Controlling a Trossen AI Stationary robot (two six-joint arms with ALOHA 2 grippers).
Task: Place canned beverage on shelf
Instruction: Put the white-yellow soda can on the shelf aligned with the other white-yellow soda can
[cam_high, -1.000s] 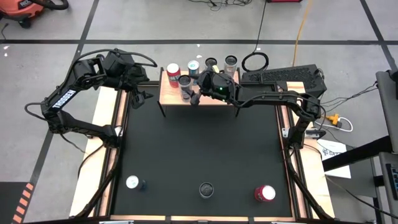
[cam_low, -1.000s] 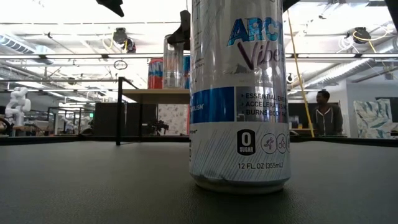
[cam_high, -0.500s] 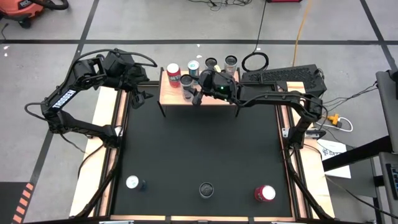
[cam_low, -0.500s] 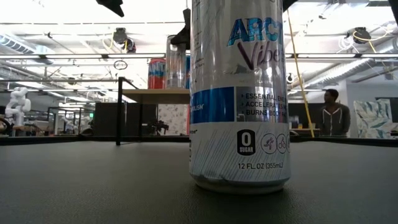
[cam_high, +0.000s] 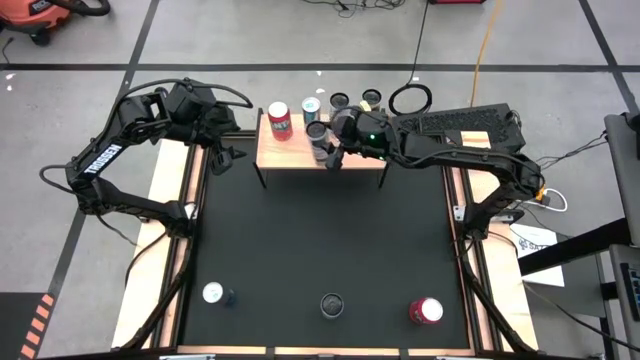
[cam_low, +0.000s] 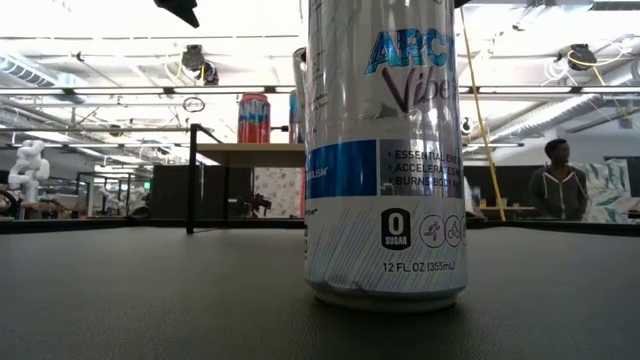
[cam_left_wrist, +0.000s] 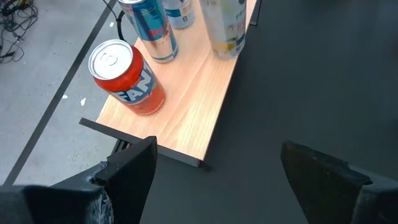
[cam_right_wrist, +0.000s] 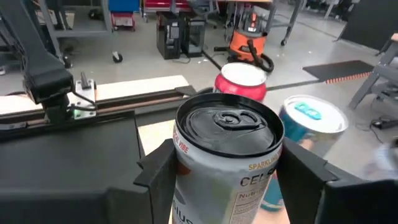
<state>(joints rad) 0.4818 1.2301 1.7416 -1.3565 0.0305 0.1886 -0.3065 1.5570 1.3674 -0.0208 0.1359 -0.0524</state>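
Can going down on the shelf, right arm doing the work

Can (cam_right_wrist: 225, 155) with the dark lid sits squarely between the right end effector (cam_high: 331, 152) fingers, clamped on both sides, as the right wrist view shows plainly. From above, that end effector is over the shelf (cam_high: 272, 152), towards its front edge and roughly mid-length. Whether the can's base is already touching the wood, I can't tell.

Judgement on doing this well: keep the can upright, lower it until the base is flat on the board, and only then part the fingers. Back out along the line of approach, not sideways.

Room is tight behind. A red can (cam_high: 279, 120) stands on the shelf's left rear, a blue-and-silver can (cam_high: 311, 106) just beside it, and two more dark-topped cans further right along the back. The red can and the blue one sit close behind the held can in the right wrist view, so a nudge rearwards risks a knock. The front edge is also near, so set it down no closer to that lip.

Left end effector (cam_left_wrist: 214, 171) hangs with fingers wide apart off the shelf's left end, holding nothing.

Three more cans wait along the near side of the black desk (cam_high: 320, 240)
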